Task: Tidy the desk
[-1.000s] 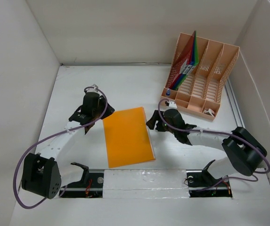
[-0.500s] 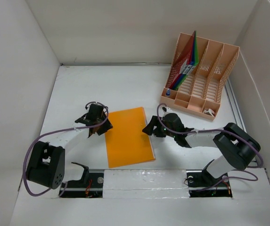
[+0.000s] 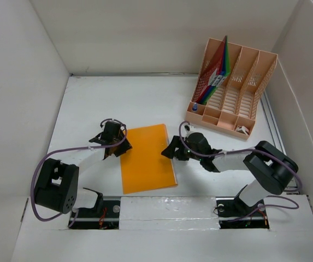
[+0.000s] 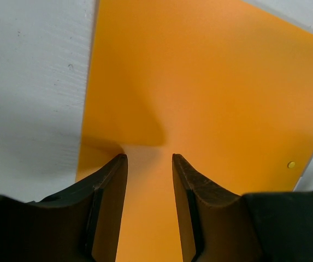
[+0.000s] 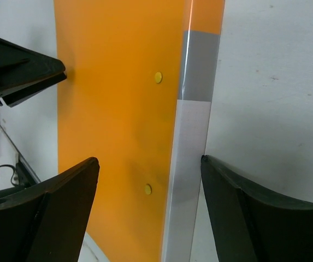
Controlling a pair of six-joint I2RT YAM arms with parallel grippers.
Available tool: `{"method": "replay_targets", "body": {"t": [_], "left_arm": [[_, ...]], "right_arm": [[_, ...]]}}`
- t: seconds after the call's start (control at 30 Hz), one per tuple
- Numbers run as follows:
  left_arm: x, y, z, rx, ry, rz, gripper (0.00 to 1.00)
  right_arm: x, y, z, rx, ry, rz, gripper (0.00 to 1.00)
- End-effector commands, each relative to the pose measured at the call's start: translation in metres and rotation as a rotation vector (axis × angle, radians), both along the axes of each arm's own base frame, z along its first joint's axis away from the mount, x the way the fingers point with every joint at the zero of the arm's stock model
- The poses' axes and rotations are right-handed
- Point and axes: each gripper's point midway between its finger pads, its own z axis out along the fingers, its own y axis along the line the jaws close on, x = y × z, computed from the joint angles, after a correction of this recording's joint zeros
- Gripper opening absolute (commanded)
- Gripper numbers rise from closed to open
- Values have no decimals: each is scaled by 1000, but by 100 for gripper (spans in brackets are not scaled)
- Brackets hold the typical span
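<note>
The white desk [image 3: 145, 98] holds a flat orange folder [image 3: 147, 158] in front of the arms. My left gripper [image 3: 114, 146] is low at the folder's left edge. In the left wrist view it [image 4: 149, 158] is open, with the orange folder [image 4: 211, 82] showing beneath and between its fingers. My right gripper [image 3: 170, 152] is at the folder's right edge. In the right wrist view it [image 5: 149, 160] is wide open, straddling the folder [image 5: 118, 109] and its white-grey spine strip [image 5: 192, 136]. Neither gripper holds anything.
A peach slotted file rack [image 3: 238, 93] stands at the back right, with coloured folders [image 3: 222, 63] upright in its left slot and small items in its front compartments. White walls enclose the desk on three sides. The left gripper's fingers [image 5: 19, 71] show in the right wrist view.
Both grippers have come down and in towards the orange folder: the left to its left edge, the right leftwards to its right edge. The folder has barely moved.
</note>
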Motion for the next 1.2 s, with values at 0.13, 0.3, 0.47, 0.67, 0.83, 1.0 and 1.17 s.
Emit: {"method": "replay_targets", "body": {"t": [0.13, 0.3, 0.47, 0.67, 0.83, 1.0, 1.17], "left_arm": [[-2, -5, -7, -15, 15, -39, 34], [-2, -9, -5, -37, 2, -50, 34], [-3, -14, -6, -57, 7, -69, 33], [5, -25, 5, -116, -38, -87, 33], [12, -35, 12, -164, -66, -107, 33], [12, -43, 7, -210, -53, -105, 32], [19, -53, 19, -271, -101, -119, 32]], "right_arm": [[-19, 32, 33, 199, -9, 132, 80], [-22, 39, 65, 318, -65, 161, 79], [-21, 47, 81, 377, -97, 190, 77], [-17, 29, 55, 90, -103, 67, 32], [0, 0, 29, -115, -96, -102, 42], [14, 14, 11, -192, -73, -105, 68], [41, 15, -1, -321, -95, -191, 71]]}}
